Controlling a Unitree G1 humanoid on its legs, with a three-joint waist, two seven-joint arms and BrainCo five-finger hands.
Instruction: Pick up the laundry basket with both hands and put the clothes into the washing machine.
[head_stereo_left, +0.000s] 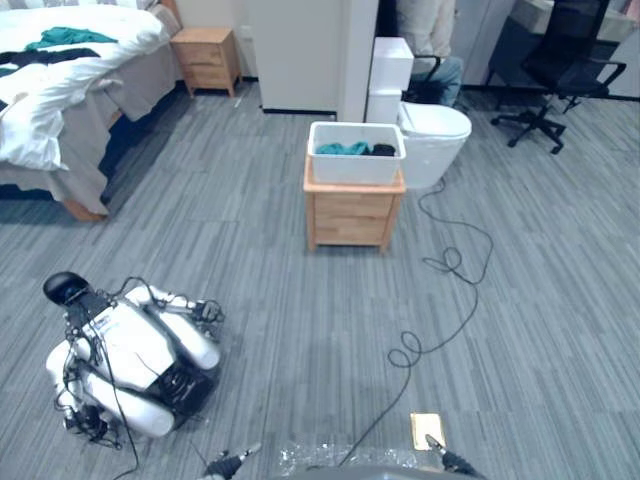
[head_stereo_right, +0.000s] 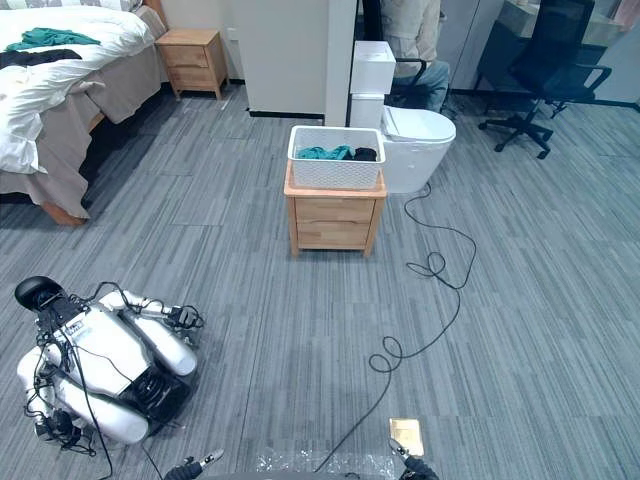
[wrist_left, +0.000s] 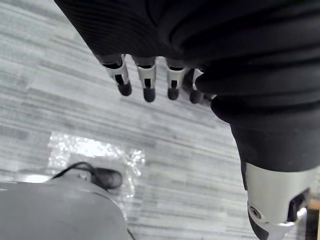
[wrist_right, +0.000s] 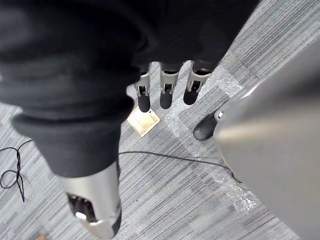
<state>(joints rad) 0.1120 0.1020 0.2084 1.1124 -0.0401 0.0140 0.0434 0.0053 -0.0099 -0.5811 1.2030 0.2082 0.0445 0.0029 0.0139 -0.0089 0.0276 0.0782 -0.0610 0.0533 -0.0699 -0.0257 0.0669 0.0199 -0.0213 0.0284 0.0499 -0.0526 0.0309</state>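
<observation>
Approach seems to come first: the laundry basket (head_stereo_left: 356, 165) of clothes (head_stereo_left: 345, 148) sits on a nightstand (head_stereo_left: 352, 215) at twelve o'clock, well apart from the left hand (wrist_left: 149, 82) and right hand (wrist_right: 166, 90), both empty with fingers straight, so walking closer is needed.

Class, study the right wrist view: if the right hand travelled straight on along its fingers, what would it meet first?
The right hand would probably meet the grey carpeted floor first, at or just beside the brass floor plate lying past its fingertips. Depth is hard to judge here.
</observation>
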